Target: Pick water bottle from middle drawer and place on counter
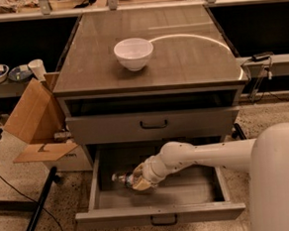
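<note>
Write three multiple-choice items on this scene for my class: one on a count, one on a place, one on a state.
1. How many bowls stand on the counter? A none; B one; C three.
2. Where is the water bottle? A in the bowl; B on the floor; C in the middle drawer.
3. What state is the middle drawer in? A pulled open; B shut; C taken out.
Answers: 1 B, a single white bowl sits there. 2 C, it is just above the drawer's tray, held in the gripper. 3 A, its tray shows in front of the shut upper drawer.
</note>
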`<state>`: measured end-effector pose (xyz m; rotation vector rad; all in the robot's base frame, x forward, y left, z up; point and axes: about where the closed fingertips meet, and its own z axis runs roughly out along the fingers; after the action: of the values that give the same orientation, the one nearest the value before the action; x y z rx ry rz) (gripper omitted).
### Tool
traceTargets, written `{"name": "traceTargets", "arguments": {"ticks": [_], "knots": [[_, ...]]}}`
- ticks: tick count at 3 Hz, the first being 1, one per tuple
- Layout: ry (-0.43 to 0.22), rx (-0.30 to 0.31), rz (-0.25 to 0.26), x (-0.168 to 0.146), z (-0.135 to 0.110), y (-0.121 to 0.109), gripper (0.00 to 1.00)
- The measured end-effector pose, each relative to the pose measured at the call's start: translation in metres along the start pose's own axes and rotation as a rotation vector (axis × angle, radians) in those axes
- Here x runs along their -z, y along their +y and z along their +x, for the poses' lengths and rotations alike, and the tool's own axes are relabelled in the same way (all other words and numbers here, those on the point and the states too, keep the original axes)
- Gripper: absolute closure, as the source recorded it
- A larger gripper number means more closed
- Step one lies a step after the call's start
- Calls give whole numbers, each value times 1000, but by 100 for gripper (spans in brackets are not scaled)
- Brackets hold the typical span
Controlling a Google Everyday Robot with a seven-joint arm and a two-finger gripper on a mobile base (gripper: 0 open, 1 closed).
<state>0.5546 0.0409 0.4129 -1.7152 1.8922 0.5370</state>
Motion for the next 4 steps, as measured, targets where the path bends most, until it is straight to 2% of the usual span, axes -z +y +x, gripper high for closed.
{"name": "traceTargets", "arguments": {"ticks": [1, 2, 3, 4], "knots": [[14, 51, 5, 32, -8, 10, 100], [13, 131, 12, 94, -19, 25, 100], [13, 131, 12, 94, -19, 25, 100], [0, 153, 14, 116, -25, 51, 100]]}}
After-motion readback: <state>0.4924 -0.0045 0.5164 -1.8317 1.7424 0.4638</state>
